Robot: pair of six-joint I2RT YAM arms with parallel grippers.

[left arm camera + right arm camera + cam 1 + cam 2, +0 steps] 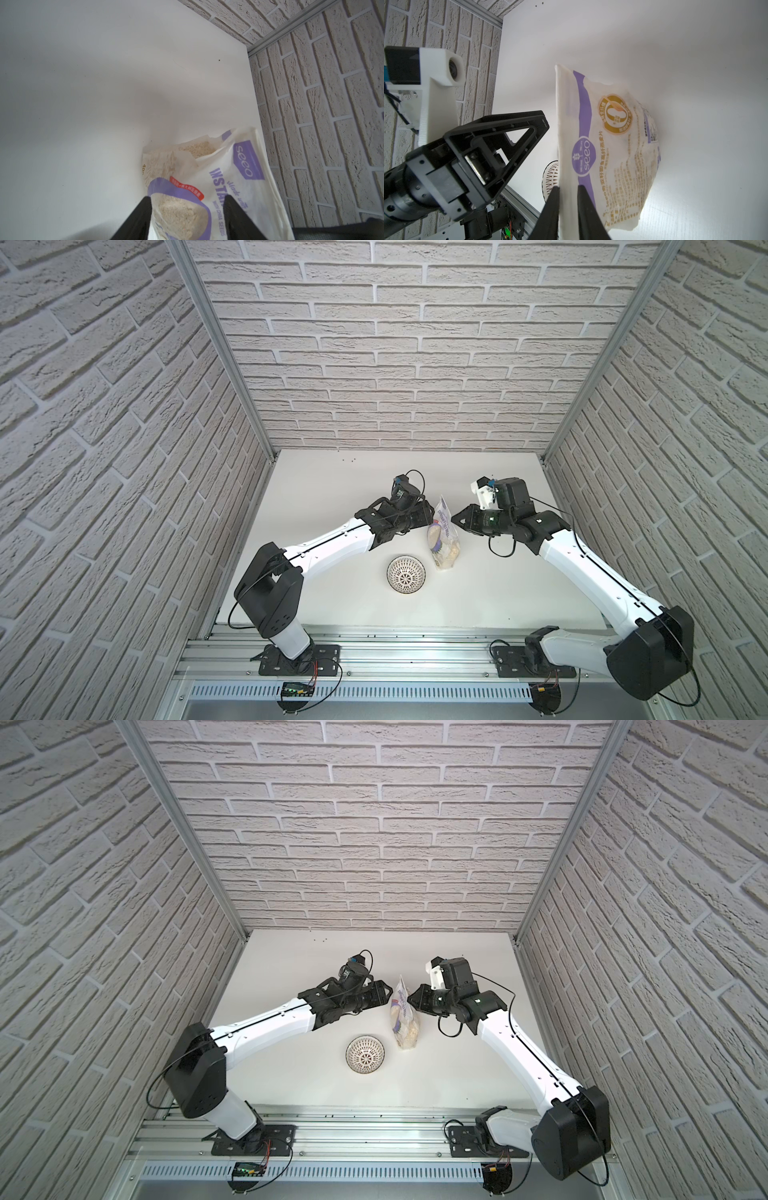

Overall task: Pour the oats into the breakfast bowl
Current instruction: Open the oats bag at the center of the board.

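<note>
- Right gripper (568,188): fingers narrow around pouch (612,155) edge; you can't tell if it's pinching.
- Left gripper (187,199): spread, facing pouch front.
- Oats (197,147): pale beige flakes inside pouch.

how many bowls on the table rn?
1: a small round white bowl with black petal pattern on the white table, beside the upright white-and-purple oatmeal pouch, not touching it. No sign of another hidden.

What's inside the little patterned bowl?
Only its black pattern shows inside the breakfast bowl in both top views; it looks empty. In the right wrist view the pouch covers most of it.
</note>
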